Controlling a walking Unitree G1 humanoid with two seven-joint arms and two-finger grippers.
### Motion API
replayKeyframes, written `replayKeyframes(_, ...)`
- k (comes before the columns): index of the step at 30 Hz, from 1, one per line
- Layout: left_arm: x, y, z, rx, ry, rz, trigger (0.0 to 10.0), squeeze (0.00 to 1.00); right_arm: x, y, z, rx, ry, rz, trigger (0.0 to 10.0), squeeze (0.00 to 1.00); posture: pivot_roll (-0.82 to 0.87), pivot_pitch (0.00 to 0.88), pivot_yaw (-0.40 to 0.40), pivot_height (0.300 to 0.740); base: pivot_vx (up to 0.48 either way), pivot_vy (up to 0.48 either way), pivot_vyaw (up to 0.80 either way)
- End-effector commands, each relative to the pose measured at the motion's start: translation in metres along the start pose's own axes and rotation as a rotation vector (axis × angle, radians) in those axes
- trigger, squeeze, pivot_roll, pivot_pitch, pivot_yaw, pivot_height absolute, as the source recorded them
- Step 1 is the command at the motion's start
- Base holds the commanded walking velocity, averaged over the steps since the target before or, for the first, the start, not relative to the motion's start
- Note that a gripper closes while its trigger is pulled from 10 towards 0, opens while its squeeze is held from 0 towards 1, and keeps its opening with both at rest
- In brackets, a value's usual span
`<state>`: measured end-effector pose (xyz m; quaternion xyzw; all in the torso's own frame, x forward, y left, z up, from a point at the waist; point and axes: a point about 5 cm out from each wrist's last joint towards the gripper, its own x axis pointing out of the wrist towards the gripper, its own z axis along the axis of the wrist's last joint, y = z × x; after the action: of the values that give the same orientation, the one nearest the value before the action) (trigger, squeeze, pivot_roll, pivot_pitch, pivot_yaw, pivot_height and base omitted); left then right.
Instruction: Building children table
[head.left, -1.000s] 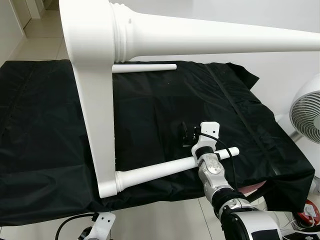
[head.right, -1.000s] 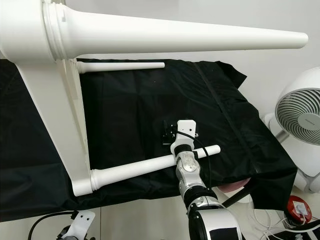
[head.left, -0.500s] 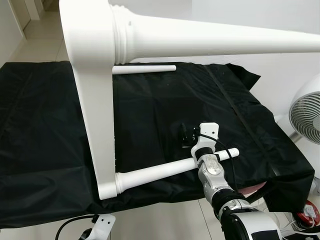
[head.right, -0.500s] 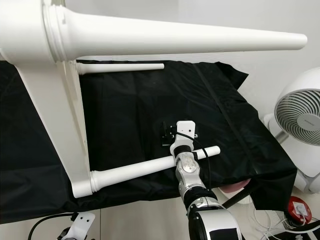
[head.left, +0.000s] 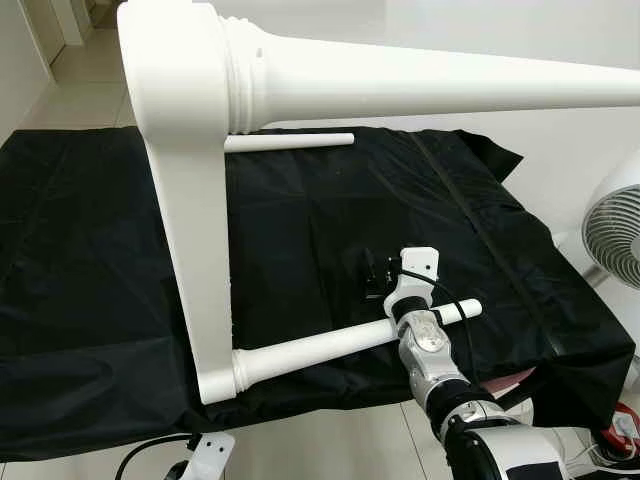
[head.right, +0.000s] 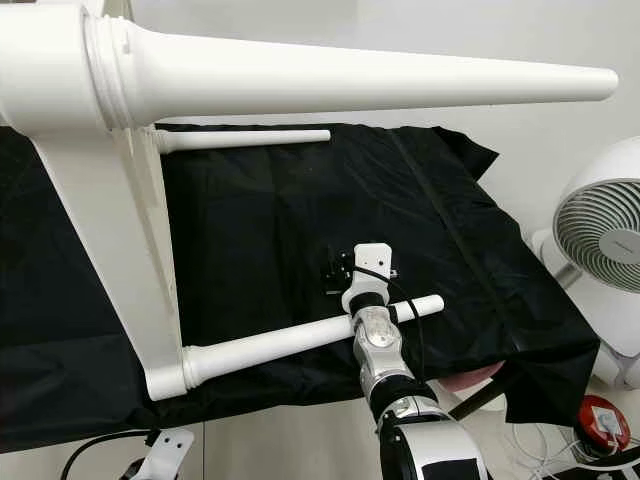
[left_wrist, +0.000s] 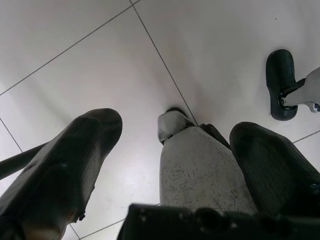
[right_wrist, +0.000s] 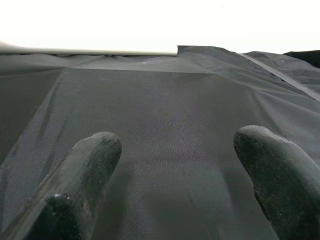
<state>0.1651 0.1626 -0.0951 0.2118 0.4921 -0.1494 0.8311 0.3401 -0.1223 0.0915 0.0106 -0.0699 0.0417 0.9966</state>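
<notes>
- Black-draped worktop (head.left: 90, 260) is carrying the upturned white table frame (head.left: 190, 250) (three legs showing fitted).
- Right pincer (right_wrist: 175, 185) is hovering wide, empty, beyond the near leg (head.left: 340, 345).
- Left pincer (left_wrist: 175, 165) is hanging wide over floor tiles.

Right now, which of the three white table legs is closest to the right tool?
The near leg lying along the black cloth's front edge: the right tool reaches over it. The far leg and the raised leg sit well away.

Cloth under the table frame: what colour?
Plain black cloth, no pattern; clearest in the left eye view.
</notes>
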Motion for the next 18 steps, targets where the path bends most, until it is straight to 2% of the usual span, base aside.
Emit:
replayKeyframes(1,-0.0015,-0.0086,-0.0143,0.009,0.055,0.007,10.0,0.00,-0.0042,0.0002,-0.0086,-0.004,0.044,0.003,10.0,0.00,0.05,0.000,-0.108,0.740,0.000,0.000,0.00)
replayKeyframes(18,-0.0018,-0.0105,-0.0162,0.008,0.059,0.002,10.0,0.00,-0.0056,-0.0001,-0.0098,-0.007,0.046,0.003,10.0,0.00,0.05,0.000,-0.111,0.740,0.000,0.000,0.00)
